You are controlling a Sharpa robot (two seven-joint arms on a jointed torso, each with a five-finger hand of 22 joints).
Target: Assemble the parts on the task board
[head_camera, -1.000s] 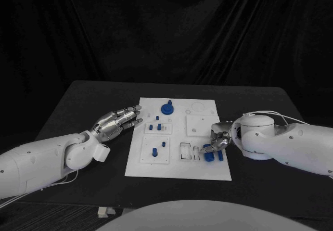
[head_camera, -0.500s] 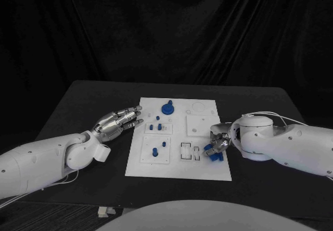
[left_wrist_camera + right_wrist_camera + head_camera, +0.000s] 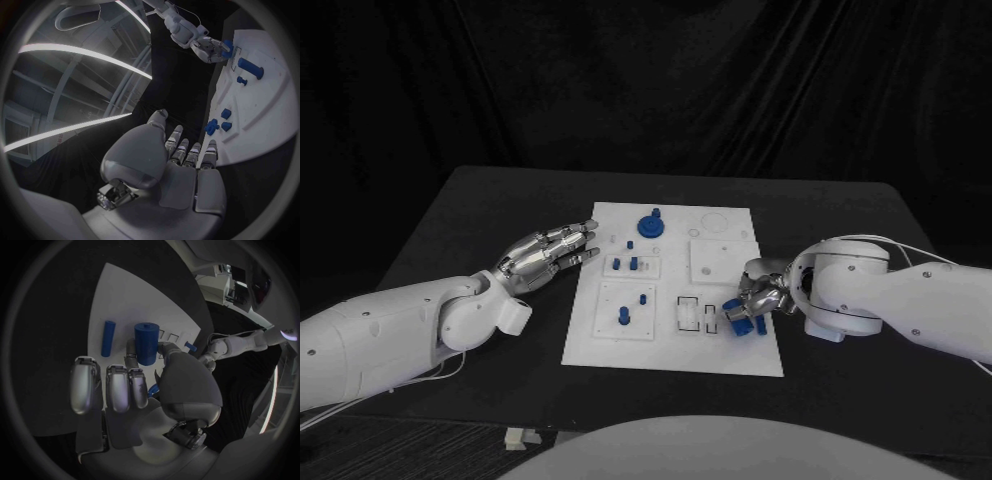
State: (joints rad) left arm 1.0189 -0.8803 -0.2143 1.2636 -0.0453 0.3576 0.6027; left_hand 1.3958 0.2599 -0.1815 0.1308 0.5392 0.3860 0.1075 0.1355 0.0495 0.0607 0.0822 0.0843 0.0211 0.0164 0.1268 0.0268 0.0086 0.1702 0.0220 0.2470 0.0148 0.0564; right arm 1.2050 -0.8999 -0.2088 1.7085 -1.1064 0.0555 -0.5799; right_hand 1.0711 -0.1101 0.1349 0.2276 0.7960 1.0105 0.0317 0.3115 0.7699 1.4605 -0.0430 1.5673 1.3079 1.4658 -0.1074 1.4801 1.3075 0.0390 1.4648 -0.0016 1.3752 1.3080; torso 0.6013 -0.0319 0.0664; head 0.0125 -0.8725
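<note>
- The task board (image 3: pixel 672 345) is a white plate lying in the middle of the black table (image 3: pixel 459 215), with raised square blocks and small rectangular slots on its face.
- The left hand (image 3: pixel 548 250) hovers just beside the board's left edge, fingers spread and holding nothing.
- The right hand (image 3: pixel 754 300) sits over the board's right edge near the slots; in the right wrist view its fingers pinch a thick blue cylinder (image 3: pixel 146 342) with a small cap on its end.
- Step in hand, as I judge it: carrying this cylinder to its seat on the board. The next move calls for lining it up over the proper seat and setting it in; which seat I cannot tell.
- A thinner blue rod (image 3: pixel 108 338) lies loose on the board just beside the held cylinder.
- Several blue pegs (image 3: pixel 626 265) already stand in the left blocks, and 1 knob-like piece (image 3: pixel 649 222) sits near the far edge.
</note>
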